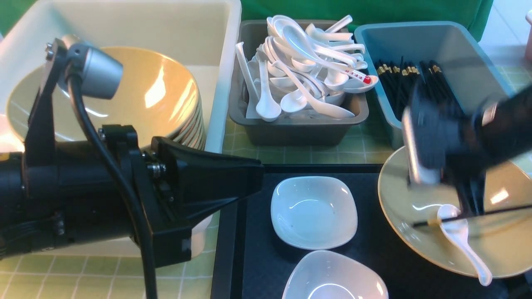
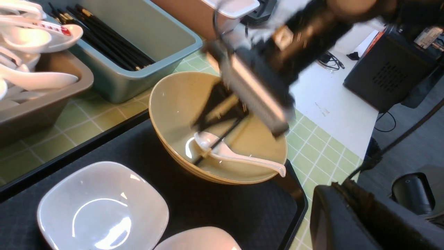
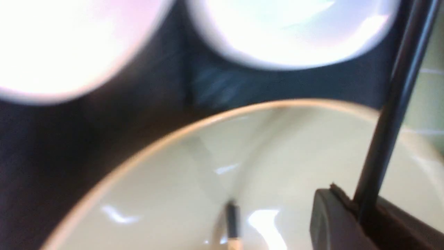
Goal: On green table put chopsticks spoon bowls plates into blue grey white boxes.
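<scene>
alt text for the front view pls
The right gripper reaches into a tan bowl on a black tray, at a chopstick crossing a white spoon. Two white plates sit beside it. Behind: white box, grey box, blue box.

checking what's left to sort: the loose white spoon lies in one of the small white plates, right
No: the loose white spoon lies in the tan bowl, not in a small white plate. The front view shows it.
</scene>
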You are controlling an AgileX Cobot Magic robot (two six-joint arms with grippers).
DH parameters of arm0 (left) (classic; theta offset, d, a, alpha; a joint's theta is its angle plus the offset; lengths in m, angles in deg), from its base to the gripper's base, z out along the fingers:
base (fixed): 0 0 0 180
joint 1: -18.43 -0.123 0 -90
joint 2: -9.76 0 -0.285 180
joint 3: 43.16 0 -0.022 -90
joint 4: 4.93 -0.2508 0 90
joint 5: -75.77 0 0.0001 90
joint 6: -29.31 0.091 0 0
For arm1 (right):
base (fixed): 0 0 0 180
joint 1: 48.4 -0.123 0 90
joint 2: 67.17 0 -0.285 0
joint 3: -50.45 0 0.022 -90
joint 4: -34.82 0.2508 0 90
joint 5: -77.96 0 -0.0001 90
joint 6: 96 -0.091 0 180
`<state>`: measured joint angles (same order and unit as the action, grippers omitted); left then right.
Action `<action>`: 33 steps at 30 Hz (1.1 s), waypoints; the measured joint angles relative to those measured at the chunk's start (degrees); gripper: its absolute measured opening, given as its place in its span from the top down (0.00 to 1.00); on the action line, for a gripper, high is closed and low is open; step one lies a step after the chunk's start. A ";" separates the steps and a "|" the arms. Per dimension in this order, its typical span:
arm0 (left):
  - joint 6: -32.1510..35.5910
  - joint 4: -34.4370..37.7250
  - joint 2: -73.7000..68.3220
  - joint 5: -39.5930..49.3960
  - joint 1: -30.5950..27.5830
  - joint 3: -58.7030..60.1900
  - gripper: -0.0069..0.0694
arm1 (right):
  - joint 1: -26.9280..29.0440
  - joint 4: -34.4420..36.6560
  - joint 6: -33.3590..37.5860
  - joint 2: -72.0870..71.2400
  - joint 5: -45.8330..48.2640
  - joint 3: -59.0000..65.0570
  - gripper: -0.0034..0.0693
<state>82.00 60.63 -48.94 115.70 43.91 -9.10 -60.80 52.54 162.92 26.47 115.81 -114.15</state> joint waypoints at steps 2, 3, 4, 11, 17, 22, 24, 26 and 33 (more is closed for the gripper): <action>0.00 0.00 0.00 -0.15 0.00 0.00 0.91 | 2.13 0.12 -8.91 0.38 -1.78 -4.32 0.86; 0.00 -0.04 0.00 -0.40 0.00 0.00 0.91 | 3.89 0.24 -18.21 1.22 -4.46 -7.21 0.86; 0.00 -0.04 0.00 -0.52 0.00 0.00 0.91 | 4.39 0.26 -20.55 1.55 -4.81 -7.60 0.86; 0.00 -0.17 0.00 -2.98 0.00 0.00 0.91 | 8.95 0.78 -41.46 13.89 -16.21 -20.52 0.86; -0.48 -0.46 0.00 -3.10 0.00 0.00 0.91 | 9.58 1.30 -52.07 25.35 -19.27 -30.35 0.86; -2.66 -0.46 0.00 -3.10 0.00 0.00 0.91 | 11.17 1.30 -54.52 30.43 -15.96 -35.01 0.80; -3.33 -0.46 0.00 -3.10 0.00 0.00 0.91 | 11.77 1.01 -54.81 30.80 -13.90 -35.66 0.75; -3.62 -0.46 0.00 -3.10 0.00 0.00 0.91 | 12.40 -0.11 -54.86 30.71 -11.51 -36.05 0.68; -3.94 -0.65 0.00 -2.15 0.00 0.00 0.91 | 14.93 -5.56 -45.02 19.77 2.19 -35.89 0.44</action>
<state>78.06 59.99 -48.94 113.55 43.91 -9.10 -45.87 46.98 117.90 46.25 118.01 -150.04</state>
